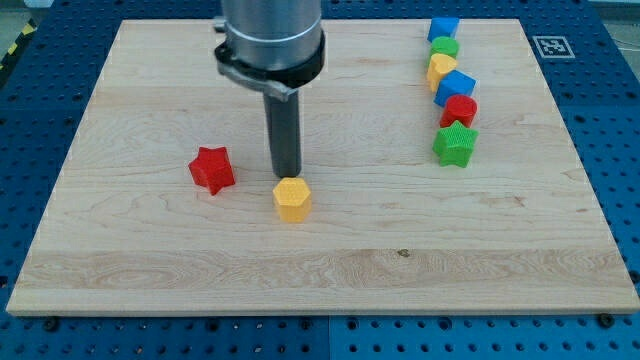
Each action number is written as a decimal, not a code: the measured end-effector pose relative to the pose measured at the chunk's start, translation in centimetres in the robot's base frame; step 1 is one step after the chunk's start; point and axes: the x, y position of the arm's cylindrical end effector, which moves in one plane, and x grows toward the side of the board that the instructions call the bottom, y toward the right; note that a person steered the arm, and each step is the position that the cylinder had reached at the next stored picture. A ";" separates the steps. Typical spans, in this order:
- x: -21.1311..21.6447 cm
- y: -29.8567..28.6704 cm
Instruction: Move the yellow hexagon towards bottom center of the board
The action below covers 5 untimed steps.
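Observation:
The yellow hexagon [292, 199] sits on the wooden board [320, 270], left of centre and a little below the middle. My tip [287, 178] stands just above the hexagon in the view, right behind its top edge and touching or almost touching it. The dark rod rises from there to the grey arm body at the view's top.
A red star [212, 168] lies to the left of the hexagon. At the upper right a column of blocks runs down: blue cube [443, 27], green block [445, 47], yellow block [441, 68], blue block [455, 87], red block [459, 110], green star [455, 146].

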 end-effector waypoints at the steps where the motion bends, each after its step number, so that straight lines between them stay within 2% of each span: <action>1: 0.5 -1.2; 5: 3.0 -3.1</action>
